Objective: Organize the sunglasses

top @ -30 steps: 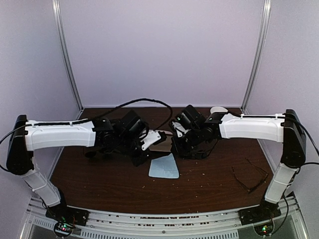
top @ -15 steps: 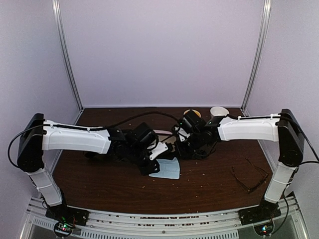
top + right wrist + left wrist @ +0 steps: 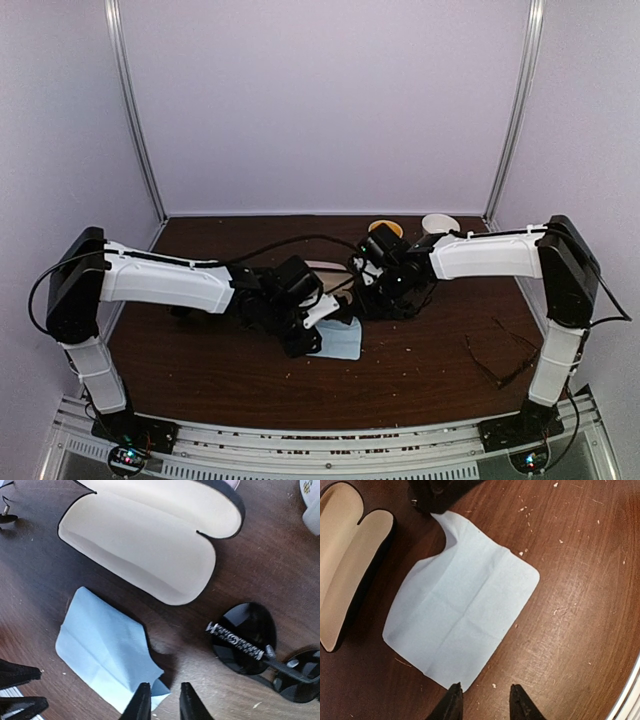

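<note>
Sunglasses (image 3: 245, 637), black dark-lensed pair, uncased, at 4 o'clock of open cream-lined case (image 3: 150, 545); none stowed. Left hand (image 3: 482, 702), right hand (image 3: 162, 700) parted, empty.

Right wrist view: the black sunglasses (image 3: 243, 639) at 4 o'clock are cut off by the right edge, and the open case (image 3: 150, 545) at 12 o'clock runs past the top edge. Left wrist view: a dark object (image 3: 440, 492) at 12 o'clock is cropped and unidentifiable. Top view: the left arm (image 3: 170, 285) covers the 9 o'clock side of the blue cloth (image 3: 342, 343).
</note>
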Robot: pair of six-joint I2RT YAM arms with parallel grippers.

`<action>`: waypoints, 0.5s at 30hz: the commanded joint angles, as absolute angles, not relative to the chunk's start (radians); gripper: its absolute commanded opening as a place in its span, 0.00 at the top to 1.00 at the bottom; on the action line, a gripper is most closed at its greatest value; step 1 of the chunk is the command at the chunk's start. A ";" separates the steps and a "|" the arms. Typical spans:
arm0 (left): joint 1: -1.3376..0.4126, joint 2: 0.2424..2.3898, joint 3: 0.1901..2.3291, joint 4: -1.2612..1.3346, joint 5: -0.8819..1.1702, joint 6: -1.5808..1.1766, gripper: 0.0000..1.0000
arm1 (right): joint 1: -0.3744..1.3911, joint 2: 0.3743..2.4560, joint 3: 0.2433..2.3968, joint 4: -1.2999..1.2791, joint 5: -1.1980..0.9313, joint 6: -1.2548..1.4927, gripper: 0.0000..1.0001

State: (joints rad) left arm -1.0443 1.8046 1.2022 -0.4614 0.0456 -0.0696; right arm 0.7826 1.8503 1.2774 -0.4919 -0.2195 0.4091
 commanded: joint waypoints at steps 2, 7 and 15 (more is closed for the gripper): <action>-1.037 1.800 1.171 -0.425 0.060 -0.069 0.66 | 0.756 1.843 1.324 -0.535 -0.162 0.375 0.73; -1.030 1.787 1.151 -0.419 0.067 -0.064 0.65 | 0.743 1.793 1.293 -0.564 -0.121 0.364 0.63; -1.015 1.773 1.110 -0.402 0.068 -0.139 0.64 | 0.741 1.654 1.159 -0.574 -0.038 0.379 0.56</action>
